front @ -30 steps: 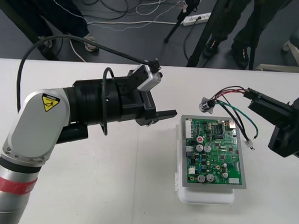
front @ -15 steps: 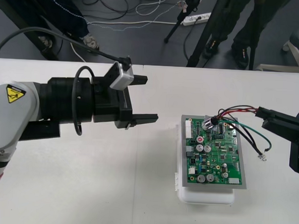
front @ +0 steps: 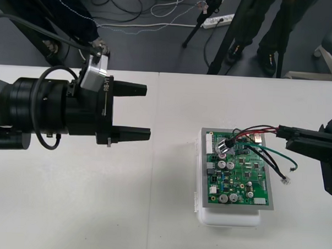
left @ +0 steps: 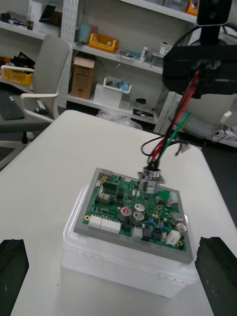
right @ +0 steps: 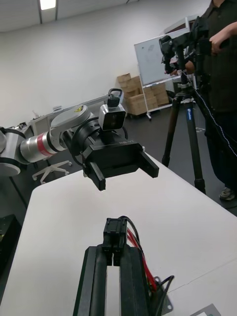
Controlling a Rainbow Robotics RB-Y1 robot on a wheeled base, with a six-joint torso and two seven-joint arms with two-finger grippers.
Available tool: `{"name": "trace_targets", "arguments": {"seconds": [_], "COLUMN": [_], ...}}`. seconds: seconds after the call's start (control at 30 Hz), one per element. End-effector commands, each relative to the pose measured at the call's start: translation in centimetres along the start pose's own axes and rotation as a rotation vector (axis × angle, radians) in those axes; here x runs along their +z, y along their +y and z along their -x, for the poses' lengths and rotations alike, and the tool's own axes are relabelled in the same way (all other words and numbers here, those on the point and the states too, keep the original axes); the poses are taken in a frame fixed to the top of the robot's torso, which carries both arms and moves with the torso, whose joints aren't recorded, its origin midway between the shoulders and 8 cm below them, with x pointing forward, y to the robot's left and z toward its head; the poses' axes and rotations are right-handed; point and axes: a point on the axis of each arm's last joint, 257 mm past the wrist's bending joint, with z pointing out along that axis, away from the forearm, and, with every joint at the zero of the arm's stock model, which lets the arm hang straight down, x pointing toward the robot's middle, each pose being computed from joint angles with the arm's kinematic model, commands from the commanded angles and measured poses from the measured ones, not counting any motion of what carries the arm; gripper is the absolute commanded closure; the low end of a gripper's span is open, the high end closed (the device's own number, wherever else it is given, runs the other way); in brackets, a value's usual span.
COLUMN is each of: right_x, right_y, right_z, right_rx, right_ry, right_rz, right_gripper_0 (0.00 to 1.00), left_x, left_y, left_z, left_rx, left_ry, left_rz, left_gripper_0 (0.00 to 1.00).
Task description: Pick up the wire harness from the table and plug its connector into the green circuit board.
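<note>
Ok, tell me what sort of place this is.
Probably a robotics lab bench for electronics assembly: the open left gripper and the right gripper, shut on the wire harness, hang over a plain table bearing a green circuit board.

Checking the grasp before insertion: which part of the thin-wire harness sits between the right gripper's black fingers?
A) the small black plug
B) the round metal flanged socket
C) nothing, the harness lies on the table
A: the right wrist view shows the small black plug between the right gripper's shut fingers, while the round metal socket dangles on the wires over the green circuit board.
</note>
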Motion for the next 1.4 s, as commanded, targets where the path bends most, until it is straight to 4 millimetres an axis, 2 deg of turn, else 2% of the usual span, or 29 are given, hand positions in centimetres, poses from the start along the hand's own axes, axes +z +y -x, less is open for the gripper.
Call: {"name": "trace_targets", "arguments": {"seconds": [0.03,0.33,0.6,0.87,1.1,1.4], "right_x": [1.0,2.3,3.1,5.1,5.8,7.1], "right_y": [0.4,-0.1,-0.6,-0.2,-0.2,1.0], "right_z": [0.7,1.7,1.9,2.0,2.3,2.4], "right_rx": [0.021,-0.003,0.001,0.038,0.048,0.083], "right_ry": [0.027,0.043,0.052,0.012,-0.038,-0.111], "right_rz": [0.084,0.127,0.116,0.143,0.139,0.173], "right_gripper_0": [1.00,1.00,1.00,1.00,1.00,1.00], "left_x": [-1.8,-3.2,-3.4,-1.8,-0.6,0.8], "left_y": [-1.2,-3.6,-4.5,-6.0,-6.6,-7.2], "left_z": [1.6,3.7,5.0,6.7,7.1,8.1], "left_rx": [0.074,0.039,0.082,0.125,0.120,0.129], "left_ry": [-0.011,-0.052,-0.055,-0.122,-0.161,-0.193], "left_rz": [-0.033,-0.123,-0.155,-0.200,-0.222,-0.260], "left_gripper_0": [0.00,0.00,0.00,0.00,0.00,0.00]}}
